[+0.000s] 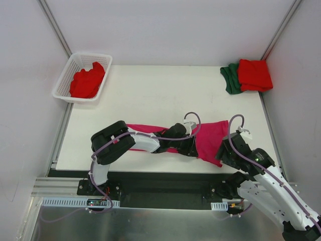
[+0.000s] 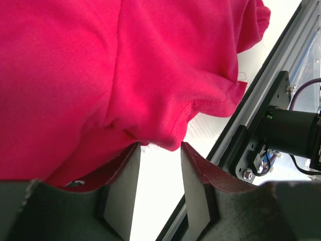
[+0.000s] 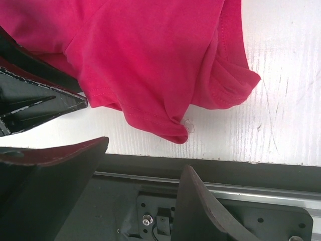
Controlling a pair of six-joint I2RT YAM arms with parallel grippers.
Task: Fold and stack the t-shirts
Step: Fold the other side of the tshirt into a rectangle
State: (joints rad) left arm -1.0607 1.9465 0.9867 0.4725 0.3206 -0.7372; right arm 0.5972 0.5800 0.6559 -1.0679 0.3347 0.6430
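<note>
Overhead, table [image 1: 160, 95] taken as a clock dial, 12 at the far edge.

- Magenta-pink t-shirt [image 1: 210, 138] lies crumpled along the near edge, from about 8 o'clock round to 4. Not folded; its widest part is at the 4 o'clock end.
- Left arm lies across the shirt from 7 o'clock, with the left gripper [image 1: 188, 145] down on the cloth near 6.
- Left wrist view: left gripper [image 2: 160, 150] has its fingers parted, with bare white table between them. The pink shirt [image 2: 100, 65] bunches just ahead of the tips, its hem touching or nearly touching them; I cannot tell which. No cloth is pinched.
- Right gripper [image 1: 224, 150] sits at the shirt's 4 o'clock edge, low over the table lip.
- Right wrist view: right gripper [image 3: 145, 155] is spread wide with nothing between the fingers. The shirt's [image 3: 150, 50] stitched corner lies just beyond the tips, apart from them.
- White lattice basket [image 1: 64, 80] stands at 10 o'clock, off the table's far-left corner, with one red t-shirt [image 1: 88, 80] heaped inside.
- At 2 o'clock, in the far-right corner, a folded red t-shirt [image 1: 254, 74] rests on a folded dark green t-shirt [image 1: 230, 78], the green showing on its 9 o'clock side.
</note>
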